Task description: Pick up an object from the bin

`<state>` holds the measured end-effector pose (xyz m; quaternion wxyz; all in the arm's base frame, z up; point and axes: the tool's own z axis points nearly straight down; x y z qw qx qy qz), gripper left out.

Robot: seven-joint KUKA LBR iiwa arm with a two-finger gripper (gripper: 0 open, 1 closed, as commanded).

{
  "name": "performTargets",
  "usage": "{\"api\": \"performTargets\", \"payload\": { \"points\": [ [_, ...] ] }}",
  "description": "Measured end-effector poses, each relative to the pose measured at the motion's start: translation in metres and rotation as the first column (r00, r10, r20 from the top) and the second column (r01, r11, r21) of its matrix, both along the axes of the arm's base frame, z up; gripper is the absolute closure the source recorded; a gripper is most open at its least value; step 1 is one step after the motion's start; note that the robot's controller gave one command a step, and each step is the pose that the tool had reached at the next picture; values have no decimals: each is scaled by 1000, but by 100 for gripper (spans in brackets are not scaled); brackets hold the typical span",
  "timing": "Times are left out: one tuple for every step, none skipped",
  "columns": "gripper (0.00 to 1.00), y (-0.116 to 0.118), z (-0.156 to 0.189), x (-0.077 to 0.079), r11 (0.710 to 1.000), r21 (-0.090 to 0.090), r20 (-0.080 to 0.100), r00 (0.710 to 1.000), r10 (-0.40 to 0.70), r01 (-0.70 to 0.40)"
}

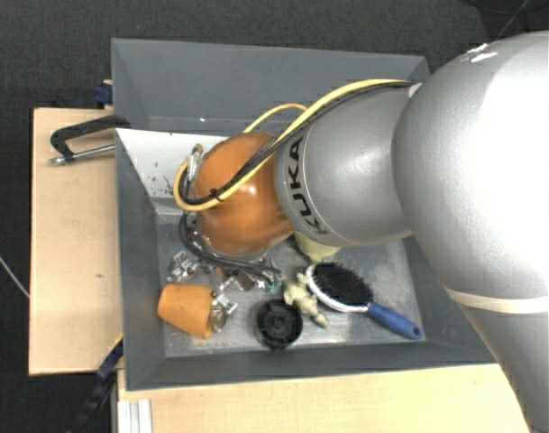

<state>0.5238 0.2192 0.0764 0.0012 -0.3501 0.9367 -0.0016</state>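
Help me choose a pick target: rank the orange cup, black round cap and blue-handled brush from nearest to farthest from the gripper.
The gripper is at the left front of the bin.
1. The orange cup, just beside it, front left corner.
2. The black round cap, front middle.
3. The blue-handled brush, front right.

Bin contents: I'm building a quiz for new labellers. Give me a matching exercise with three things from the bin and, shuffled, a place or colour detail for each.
Things:
1. hairbrush
2. round black cap
3. orange cup

Details:
A. middle of the bin, by its front wall
B. on its side, at the left
C. blue handle, at the right

Pairs: 1-C, 2-A, 3-B
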Motion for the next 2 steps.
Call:
{"api": "performTargets", "payload": {
  "points": [
    [100, 3, 122, 3, 1000, 9, 10, 1000, 11, -11],
    [100, -2, 201, 34, 937, 4, 11, 937, 349, -349]
  ]
}}
